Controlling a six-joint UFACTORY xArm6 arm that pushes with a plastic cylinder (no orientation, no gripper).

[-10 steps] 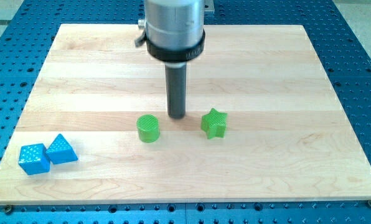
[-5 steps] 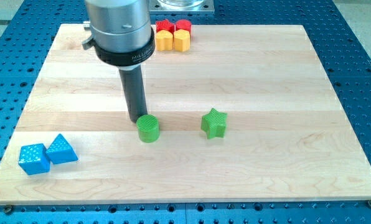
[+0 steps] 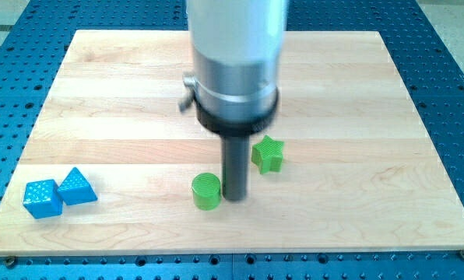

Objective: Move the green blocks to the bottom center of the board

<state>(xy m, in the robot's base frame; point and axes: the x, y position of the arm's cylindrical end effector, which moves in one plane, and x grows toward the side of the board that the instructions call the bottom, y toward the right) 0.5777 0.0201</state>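
Shifted toward bottom edge: green cylinder (image 3: 206, 191), tip (image 3: 234, 196) just right; no gripper; green star (image 3: 268, 154) up and right

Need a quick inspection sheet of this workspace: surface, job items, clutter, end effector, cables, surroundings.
Surface: pale wooden board, flat and bare at the view's right.
Job's things: green cylinder near bottom centre; green star up and to its right, apart from it.
Clutter: blue cube and blue wedge-like block, touching, at the view's bottom left.
End effector: my tip just right of the green cylinder, below-left of the green star.
Cables: nothing seen.
Surroundings: blue perforated table around the board.
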